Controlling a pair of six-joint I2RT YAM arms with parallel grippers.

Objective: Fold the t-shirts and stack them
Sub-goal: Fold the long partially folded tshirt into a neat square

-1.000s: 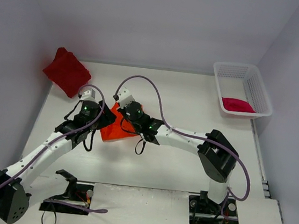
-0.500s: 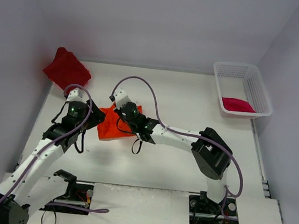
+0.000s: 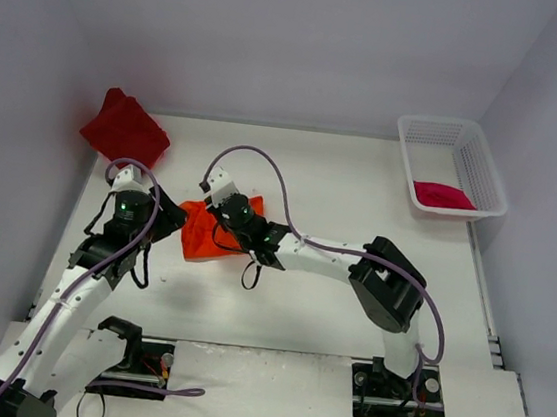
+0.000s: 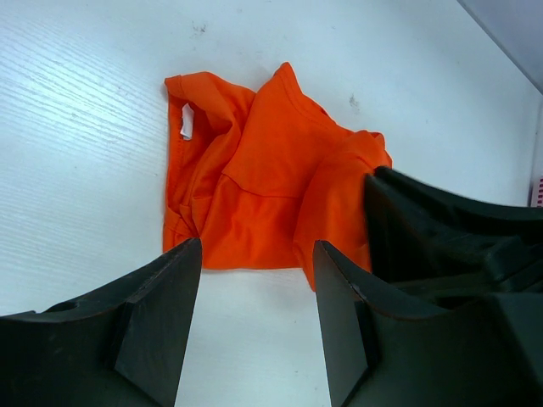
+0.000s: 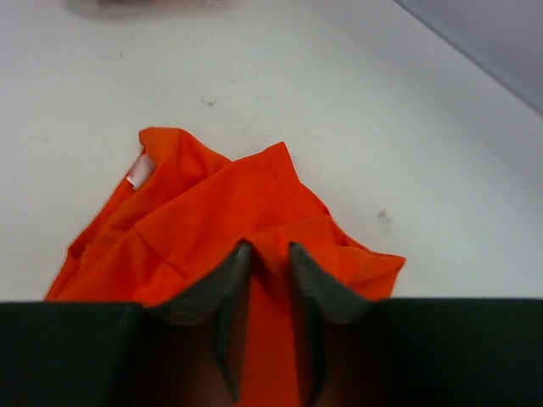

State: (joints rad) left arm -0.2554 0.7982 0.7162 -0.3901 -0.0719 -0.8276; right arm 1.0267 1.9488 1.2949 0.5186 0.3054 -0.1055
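The bright orange t-shirt (image 3: 199,240) lies crumpled on the table left of centre. My right gripper (image 3: 226,225) is over it, its jaws opening above the orange cloth (image 5: 195,220), as the right wrist view (image 5: 270,254) shows. My left gripper (image 3: 166,220) is open and empty just left of the shirt. In the left wrist view (image 4: 254,288) bare table lies between its fingers and the shirt (image 4: 254,178) lies just beyond. The dark red t-shirt (image 3: 124,131) lies at the far left corner. The crimson-pink t-shirt (image 3: 443,195) lies in the basket.
The white mesh basket (image 3: 485,167) stands at the far right edge of the table. White walls close in the table at the back and on both sides. The right arm's purple cable loops above the orange shirt.
My left arm has drawn back to the left, away from the orange shirt. My right gripper and the shirt have shifted a little to the left.
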